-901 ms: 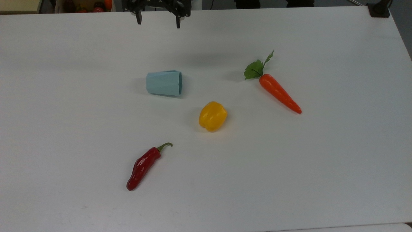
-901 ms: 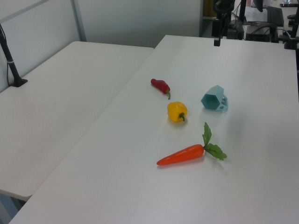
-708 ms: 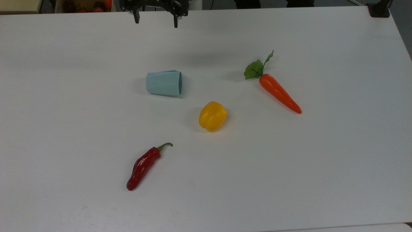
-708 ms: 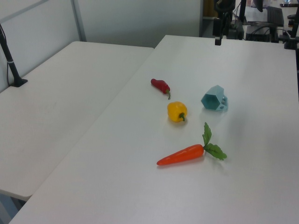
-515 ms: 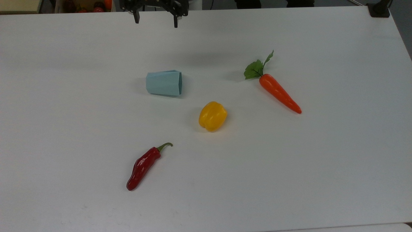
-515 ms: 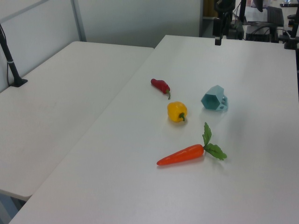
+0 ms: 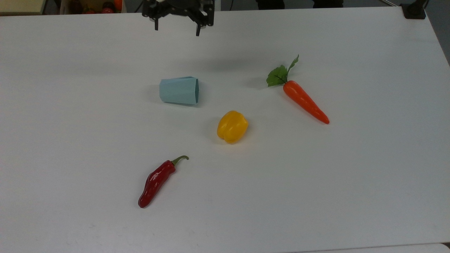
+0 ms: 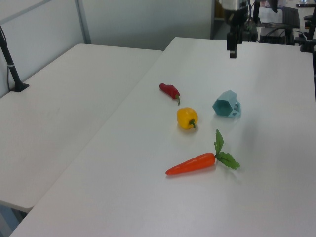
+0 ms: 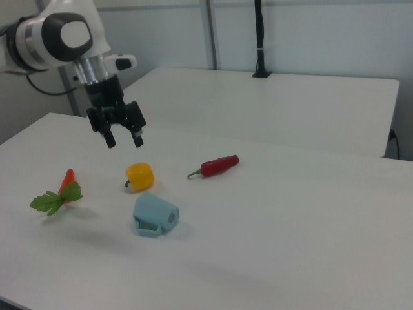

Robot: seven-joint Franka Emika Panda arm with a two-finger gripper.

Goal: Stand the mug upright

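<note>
White bench (image 7: 351,175): the claw (image 7: 177,31) hangs spread apart and empty, well apart from the tipped mug (image 7: 179,91).

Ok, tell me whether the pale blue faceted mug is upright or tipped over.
Tipped over. The pale blue faceted mug lies on its side on the white table, its opening facing the top view's right, its handle showing in the right view.

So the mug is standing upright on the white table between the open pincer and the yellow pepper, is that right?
Not quite. The mug is lying on its side, not upright; the top view shows its opening facing the top view's right. The rest holds: it sits on the white table, between the open pincer and the yellow pepper.
</note>
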